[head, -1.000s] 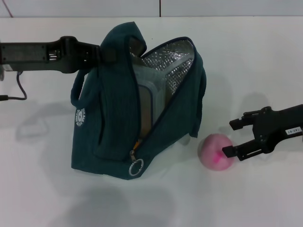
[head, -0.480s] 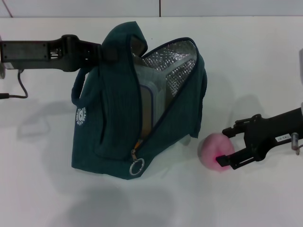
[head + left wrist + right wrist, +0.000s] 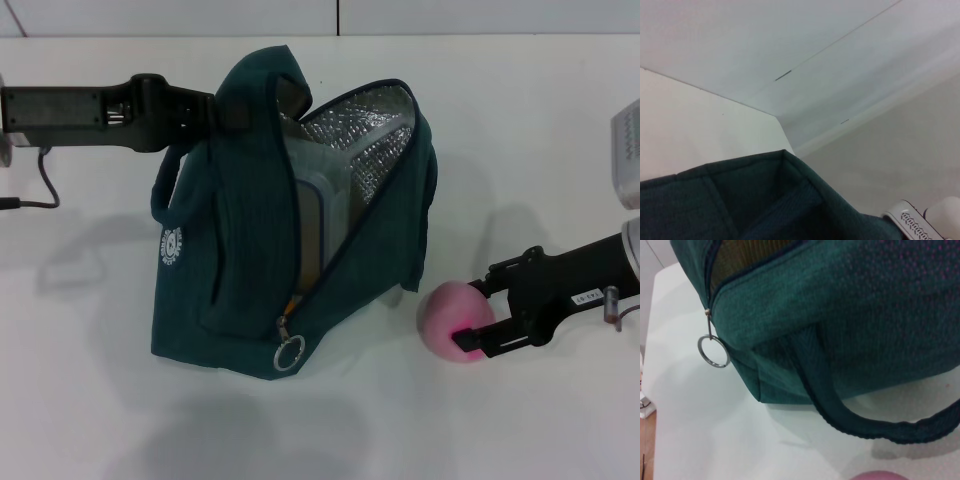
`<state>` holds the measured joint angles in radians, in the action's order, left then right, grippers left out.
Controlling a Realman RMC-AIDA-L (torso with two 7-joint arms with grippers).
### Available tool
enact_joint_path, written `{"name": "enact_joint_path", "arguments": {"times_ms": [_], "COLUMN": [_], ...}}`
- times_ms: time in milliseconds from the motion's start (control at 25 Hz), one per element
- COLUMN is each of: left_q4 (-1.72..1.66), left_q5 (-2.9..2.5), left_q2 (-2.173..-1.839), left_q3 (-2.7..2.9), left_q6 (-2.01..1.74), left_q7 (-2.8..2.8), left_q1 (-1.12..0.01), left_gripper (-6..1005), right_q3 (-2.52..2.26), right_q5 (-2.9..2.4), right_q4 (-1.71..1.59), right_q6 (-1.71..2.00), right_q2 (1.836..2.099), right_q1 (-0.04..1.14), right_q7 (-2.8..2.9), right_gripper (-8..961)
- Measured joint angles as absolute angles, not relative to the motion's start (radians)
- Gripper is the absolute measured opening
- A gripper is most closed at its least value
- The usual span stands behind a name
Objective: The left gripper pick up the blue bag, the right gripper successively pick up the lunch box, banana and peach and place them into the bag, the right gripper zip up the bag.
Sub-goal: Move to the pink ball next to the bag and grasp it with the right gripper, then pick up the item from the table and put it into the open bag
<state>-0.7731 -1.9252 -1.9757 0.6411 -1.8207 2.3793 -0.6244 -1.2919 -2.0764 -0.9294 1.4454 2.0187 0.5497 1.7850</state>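
The blue bag [image 3: 240, 240] stands on the white table, its top held up by my left gripper [image 3: 222, 108], whose fingers are buried in the fabric. Its zip gapes, showing foil lining and the clear lunch box [image 3: 322, 205] upright inside. A yellow-orange sliver, probably the banana [image 3: 291, 302], shows low in the opening by the ring pull [image 3: 288, 353]. The pink peach [image 3: 452, 320] lies on the table right of the bag. My right gripper [image 3: 476, 315] is open, one finger on each side of the peach. The right wrist view shows the bag [image 3: 850, 305], ring pull [image 3: 713, 351] and peach edge [image 3: 880, 475].
A loop handle [image 3: 850, 415] of the bag hangs toward the peach. A black cable [image 3: 45, 190] trails at the far left. A white part of the robot [image 3: 628, 150] sits at the right edge. The table's back edge meets a wall behind the bag.
My right gripper has come down towards the table, and its fingers straddle the peach. The bag and the left arm have stayed still.
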Motion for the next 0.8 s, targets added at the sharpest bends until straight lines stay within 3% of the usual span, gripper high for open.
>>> {"name": "enact_joint_path", "arguments": {"times_ms": [120, 320, 560, 800], "left_q4": [-0.773, -0.773, -0.773, -0.773], "left_q5": [-1.925, -1.925, -1.925, -1.925], "left_q2": [-1.976, -1.976, -1.975, -1.974], "left_q3": [0.641, 0.641, 0.641, 0.641], "left_q6": [-1.821, -1.821, -1.821, -1.821], "left_q7": [2.379, 2.379, 2.379, 2.379], "left_q1": [-0.625, -0.626, -0.626, -0.624], "left_gripper": [49, 50, 51, 51], "right_q3": [-1.303, -1.306, -1.301, -1.298], "right_q5": [-2.077, -2.074, -2.068, -2.066], "right_q4": [-0.928, -0.929, -0.939, -0.942], "right_q6": [1.437, 1.439, 1.447, 1.457], "right_q2": [2.019, 2.016, 2.015, 2.012], "right_q1": [0.553, 0.556, 0.553, 0.554], "right_q7": [1.783, 1.782, 1.782, 1.782], "right_gripper": [781, 541, 384, 341]}}
